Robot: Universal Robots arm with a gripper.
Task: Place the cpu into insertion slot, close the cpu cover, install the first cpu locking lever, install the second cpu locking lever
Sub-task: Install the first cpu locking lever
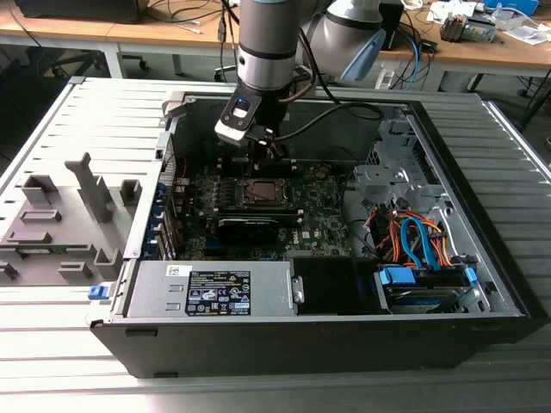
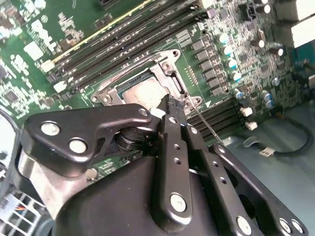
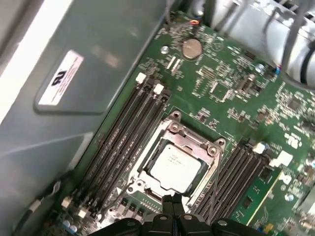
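Cpu (image 3: 176,166) lies framed by the cpu cover (image 3: 192,139) between black memory slots (image 3: 125,132); gripper (image 3: 173,200) closed tight, empty, at its edge.

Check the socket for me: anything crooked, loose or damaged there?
Nothing looks damaged or askew. The cpu lies square in the window of the cpu cover, which sits flat. One thin lever rod angles free beside the hand.

Both wrist views close above insertion slot (image 3: 170,129)

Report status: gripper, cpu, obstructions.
Gripper shut, tips at cpu cover edge. Cpu seated, cover down over it. Thin lever wire beside the tips; nothing else in the way.
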